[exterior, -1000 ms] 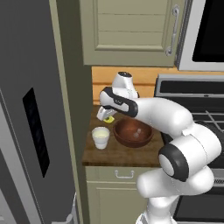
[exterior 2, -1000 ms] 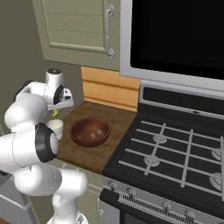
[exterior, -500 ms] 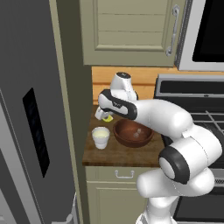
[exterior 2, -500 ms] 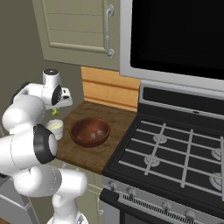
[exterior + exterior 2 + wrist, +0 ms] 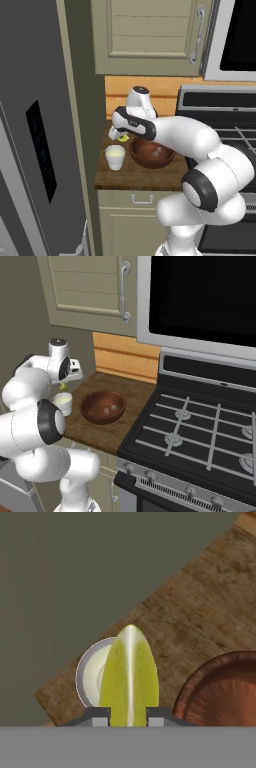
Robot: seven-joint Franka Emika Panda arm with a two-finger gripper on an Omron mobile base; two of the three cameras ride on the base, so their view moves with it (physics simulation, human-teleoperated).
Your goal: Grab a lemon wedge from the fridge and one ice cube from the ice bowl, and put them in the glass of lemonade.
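Observation:
My gripper [image 5: 121, 136] hangs above the wooden counter, shut on the yellow lemon wedge [image 5: 129, 679], which shows as a small yellow bit [image 5: 123, 137] under the hand and again as the wedge [image 5: 64, 386] from the right. Just below and slightly left stands the glass of lemonade [image 5: 115, 156], a whitish cup [image 5: 63, 402] whose rim [image 5: 89, 677] peeks out behind the wedge. The reddish-brown ice bowl [image 5: 151, 152] sits right of the cup, with pale ice cubes [image 5: 113, 407] inside; its rim [image 5: 220, 689] is at the lower right of the hand view. The grey fridge [image 5: 35, 150] stands to the left.
A grey side wall [image 5: 82, 125] borders the counter [image 5: 145, 175] on the left. The stove [image 5: 200, 431] with grates lies to the right, a microwave [image 5: 200, 301] above it. An upper cabinet [image 5: 150, 35] hangs over the counter, a drawer [image 5: 142, 199] below.
The hand with the lemon wedge has drifted slightly lower toward the cup. Cup and bowl have stayed put.

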